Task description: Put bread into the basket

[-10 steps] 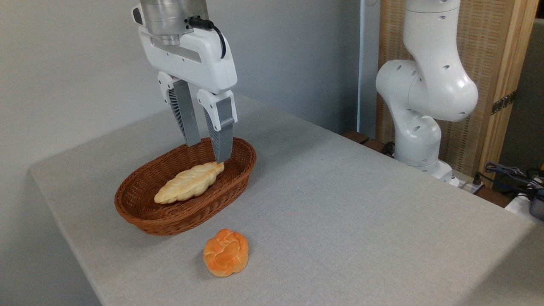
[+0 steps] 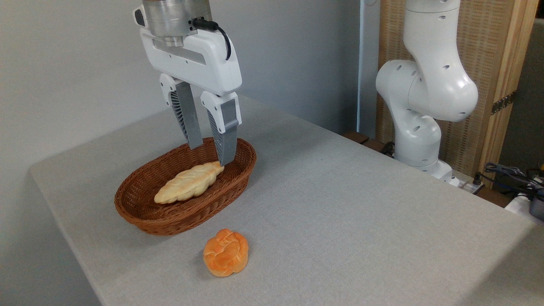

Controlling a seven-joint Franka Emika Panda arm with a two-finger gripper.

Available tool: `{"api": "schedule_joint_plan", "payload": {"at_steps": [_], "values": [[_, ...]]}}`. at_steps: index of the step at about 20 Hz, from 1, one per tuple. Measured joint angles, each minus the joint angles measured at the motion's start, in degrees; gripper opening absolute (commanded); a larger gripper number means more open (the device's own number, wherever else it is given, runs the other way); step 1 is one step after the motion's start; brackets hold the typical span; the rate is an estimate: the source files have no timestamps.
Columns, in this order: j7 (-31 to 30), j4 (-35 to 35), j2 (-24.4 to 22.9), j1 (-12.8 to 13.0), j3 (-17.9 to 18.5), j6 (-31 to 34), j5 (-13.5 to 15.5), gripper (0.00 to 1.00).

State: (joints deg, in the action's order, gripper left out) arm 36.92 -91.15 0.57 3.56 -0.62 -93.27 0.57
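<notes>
Bun [image 2: 225,253] sits on the grey table [image 2: 361,212], near the front edge, just outside the basket's near rim and not touching it. Orange, glossy, knotted top facing up. Basket [image 2: 140,212], oval brown wicker, lies toward the table's left edge. Inside it a long pale braided loaf [image 2: 187,182], resting lengthwise. Gripper [image 2: 210,155] hangs over the basket's far end, jaws spread with a clear gap, nothing between them; the nearer fingertip [image 2: 225,159] shows just by the loaf's far tip, contact unclear. White arm base [image 2: 420,127] stands past the table's far right edge.
</notes>
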Motion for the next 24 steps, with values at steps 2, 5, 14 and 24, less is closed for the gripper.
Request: {"api": "schedule_joint_plan", "payload": {"at_steps": [2, 5, 14, 24], "values": [[0.0, -0.6, -0.1, 0.0, 0.0, -0.9, 0.0, 1.0], [0.0, -10.4, -3.9, 0.0, 1.2, -12.9, 0.0, 1.0], [1.0, -36.7, -5.5, 0.4, 3.4, -42.4, 0.0, 1.0], [6.7, -36.8, -2.2, 1.3, 3.5, -47.6, 0.0, 0.29]]}}
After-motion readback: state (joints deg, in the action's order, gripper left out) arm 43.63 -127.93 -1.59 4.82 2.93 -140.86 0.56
